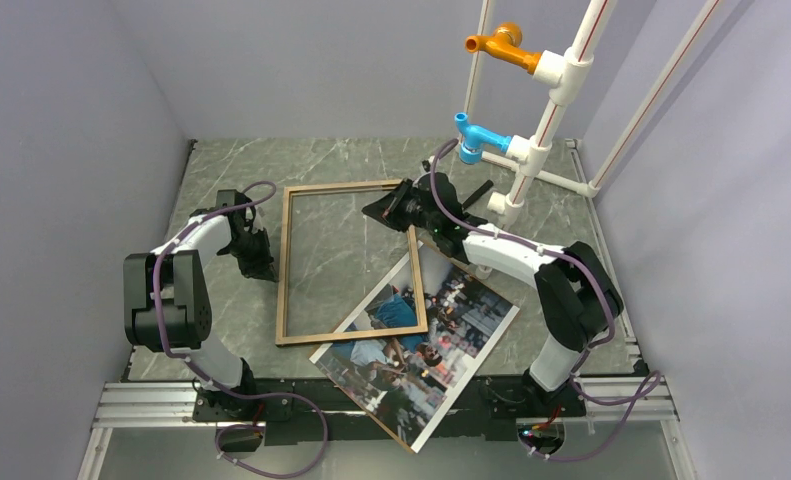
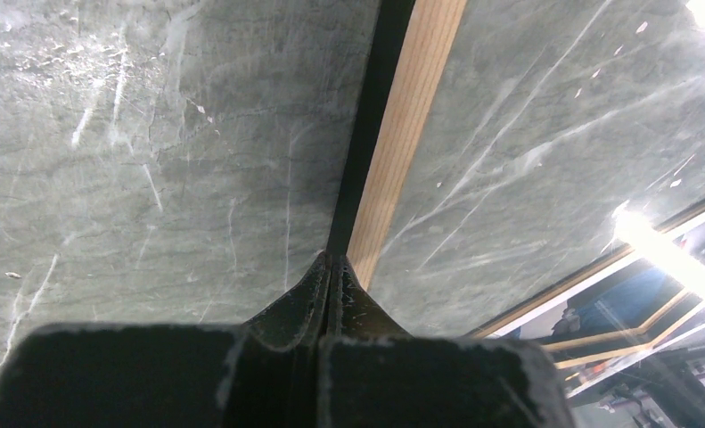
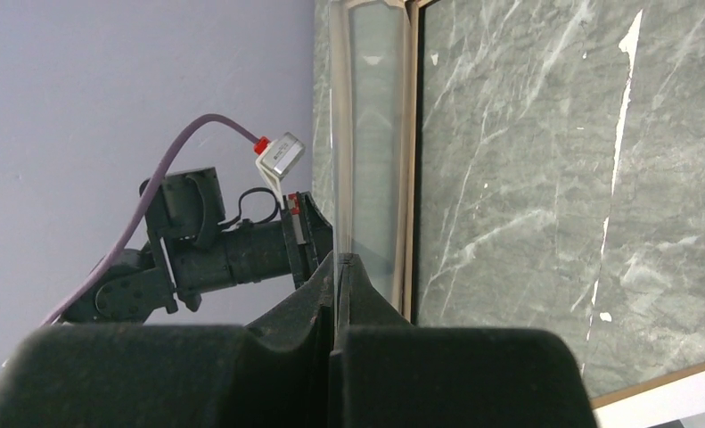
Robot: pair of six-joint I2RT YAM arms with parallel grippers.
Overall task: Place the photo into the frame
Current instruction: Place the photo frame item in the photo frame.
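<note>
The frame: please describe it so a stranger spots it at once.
On the grey marble table, the frame is in the middle. Unlike the colourful photo under its near right corner, it is an empty rectangle of thin wooden rails.

The right arm (image 1: 511,255) hides the frame's (image 1: 284,270) far right corner from above.

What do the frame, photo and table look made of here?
Frame: likely wood, pale brown with grain lines on top, black on its side. Photo: print on a stiff board with brown edges, seemingly glossy, white border. Table: smooth grey-green marble pattern with white veins and glare; stone or laminate, cannot tell.
</note>
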